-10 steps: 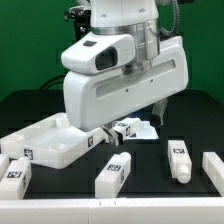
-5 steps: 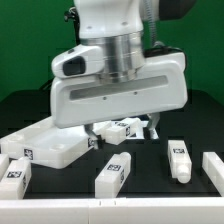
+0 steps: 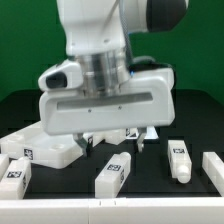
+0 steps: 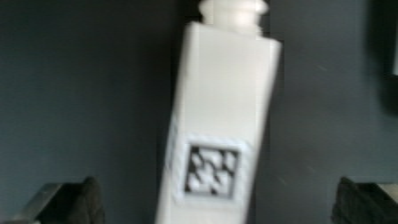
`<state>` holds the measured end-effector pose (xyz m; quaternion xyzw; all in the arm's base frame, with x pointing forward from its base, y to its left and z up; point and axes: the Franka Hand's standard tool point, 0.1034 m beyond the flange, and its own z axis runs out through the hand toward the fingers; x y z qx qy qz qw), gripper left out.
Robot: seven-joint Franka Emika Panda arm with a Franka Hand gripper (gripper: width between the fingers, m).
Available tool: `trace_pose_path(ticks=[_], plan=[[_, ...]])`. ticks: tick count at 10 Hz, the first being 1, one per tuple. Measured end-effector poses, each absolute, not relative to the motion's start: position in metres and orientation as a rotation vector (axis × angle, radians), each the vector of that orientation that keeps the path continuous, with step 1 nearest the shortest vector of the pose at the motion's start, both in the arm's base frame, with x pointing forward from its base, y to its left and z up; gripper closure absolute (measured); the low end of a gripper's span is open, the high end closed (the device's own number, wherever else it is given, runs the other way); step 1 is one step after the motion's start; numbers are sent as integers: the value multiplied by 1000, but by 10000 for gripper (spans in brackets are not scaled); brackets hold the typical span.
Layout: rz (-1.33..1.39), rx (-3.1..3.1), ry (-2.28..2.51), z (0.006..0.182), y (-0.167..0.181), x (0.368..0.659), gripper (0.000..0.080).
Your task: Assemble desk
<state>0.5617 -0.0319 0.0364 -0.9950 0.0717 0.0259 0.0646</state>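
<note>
My gripper (image 3: 114, 146) is open and low over the black table, its two dark fingers (image 3: 86, 146) apart. In the wrist view a white desk leg (image 4: 222, 110) with a peg at one end and a square tag lies lengthwise between the open fingertips (image 4: 71, 200), touching neither; my gripper (image 4: 217, 204) straddles it. In the exterior view that leg is in plain sight in front of the hand. The white rimmed tabletop (image 3: 45, 148) lies at the exterior view's left, close to the left finger. Another leg (image 3: 113, 176) lies behind the gripper.
Loose white legs lie on the table: one (image 3: 179, 160) at the exterior view's right, one (image 3: 213, 166) at the right edge, one (image 3: 12, 172) at the front left. The big white arm body (image 3: 100, 100) blocks the table's middle and back.
The arm has moved toward the exterior view's left and come lower and nearer the camera. The fingers now straddle the front middle leg. The parts have not moved.
</note>
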Motion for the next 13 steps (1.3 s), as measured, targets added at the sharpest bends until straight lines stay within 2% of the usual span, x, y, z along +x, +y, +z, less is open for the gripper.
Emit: trace_pose_path(ticks=[2, 3, 5, 6, 7, 8, 9, 10, 12, 13], plan=[[100, -3006, 279, 12, -36, 554, 150], [86, -3009, 285, 9, -32, 556, 150], [58, -3016, 282, 7, -32, 558, 397], [58, -3016, 281, 7, -32, 558, 397], [57, -3016, 281, 7, -32, 558, 519], [56, -3016, 279, 8, -32, 558, 519], [55, -3017, 240, 20, -27, 556, 519], [47, -3017, 202, 41, -22, 549, 519], [13, -3048, 96, 75, 7, 523, 519], [-30, -3072, -26, 81, 24, 520, 519]])
